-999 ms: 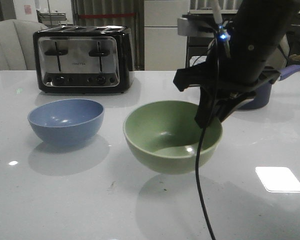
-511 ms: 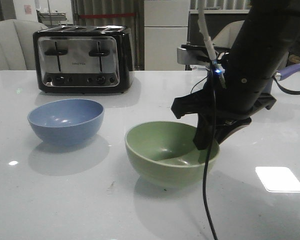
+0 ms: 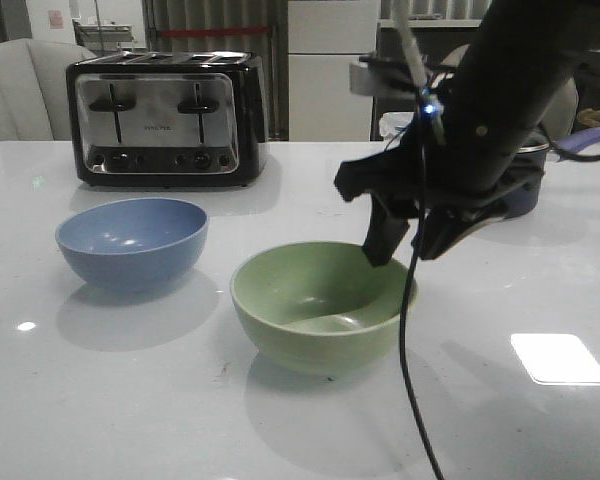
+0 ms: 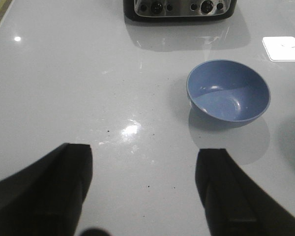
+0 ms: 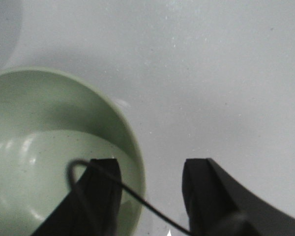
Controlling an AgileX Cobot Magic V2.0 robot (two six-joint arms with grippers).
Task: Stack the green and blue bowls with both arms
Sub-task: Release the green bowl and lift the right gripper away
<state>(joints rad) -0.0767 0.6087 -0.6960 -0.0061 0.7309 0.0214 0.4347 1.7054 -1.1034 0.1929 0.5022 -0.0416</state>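
The pale green bowl (image 3: 310, 310) stands upright on the white table, right of the dusty blue bowl (image 3: 130, 240), with a gap between them. My right gripper (image 3: 400, 248) hangs over the green bowl's right rim. In the right wrist view it is open (image 5: 150, 167), one finger inside the green bowl (image 5: 49, 147) and the other outside, with the rim between them. My left gripper (image 4: 145, 152) is open over bare table, and the blue bowl (image 4: 228, 91) lies ahead of it, empty. The left arm does not show in the front view.
A black and chrome toaster (image 3: 168, 118) stands at the back left, behind the blue bowl. A dark saucepan (image 3: 525, 190) with a purple handle sits behind the right arm. A thin black cable (image 3: 410, 380) hangs from the right arm down past the green bowl.
The green bowl came down to the table and shifted left with the right gripper. The right gripper's fingers now stand apart round the rim. The blue bowl stayed put.
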